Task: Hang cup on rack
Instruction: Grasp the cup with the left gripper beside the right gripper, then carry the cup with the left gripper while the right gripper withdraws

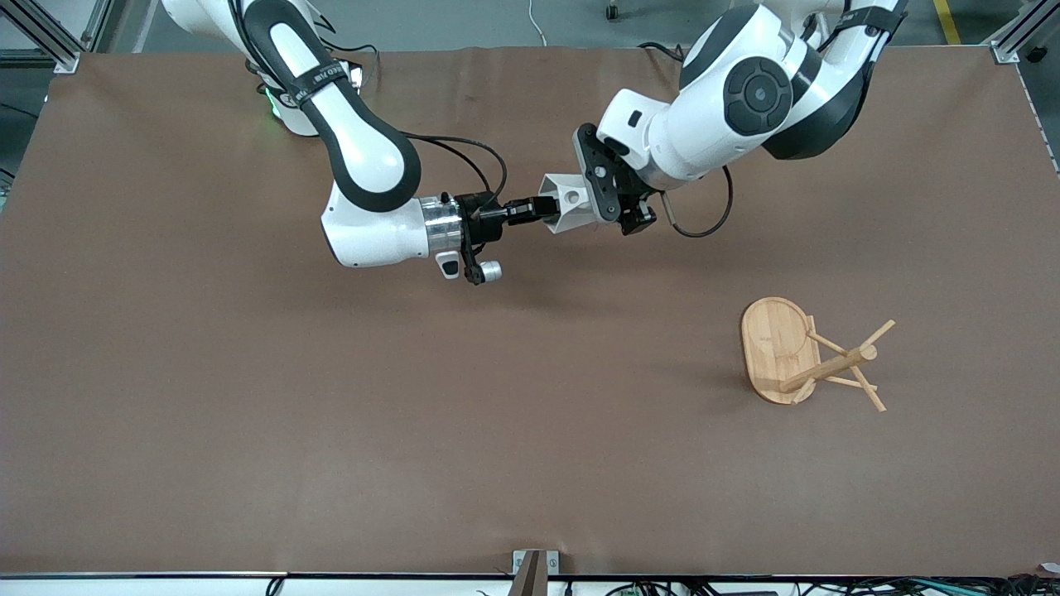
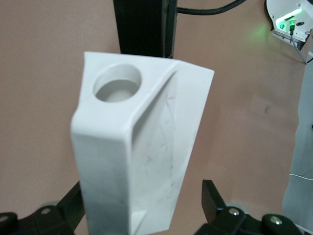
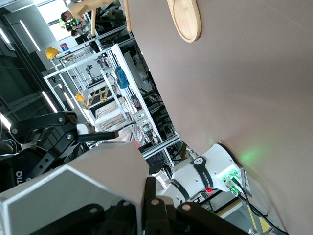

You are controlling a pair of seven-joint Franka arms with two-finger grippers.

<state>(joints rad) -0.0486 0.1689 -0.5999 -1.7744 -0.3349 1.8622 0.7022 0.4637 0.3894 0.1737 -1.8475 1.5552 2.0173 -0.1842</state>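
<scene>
The white faceted cup (image 1: 570,203) hangs in the air over the middle of the table, between the two grippers. My right gripper (image 1: 542,207) is shut on the cup's rim wall; in the right wrist view its fingers (image 3: 149,196) pinch the white wall (image 3: 83,181). My left gripper (image 1: 592,211) is open around the cup's other end. In the left wrist view the cup (image 2: 142,137) fills the space between the spread fingers (image 2: 211,198), with a gap at one side, and the handle tab's round hole (image 2: 117,83) shows. The bamboo rack (image 1: 807,356) stands upright.
The rack is nearer the front camera than the grippers, toward the left arm's end of the table, with its post and pegs rising above the base. Its oval base also shows in the right wrist view (image 3: 185,18). The brown tabletop (image 1: 331,414) carries nothing else.
</scene>
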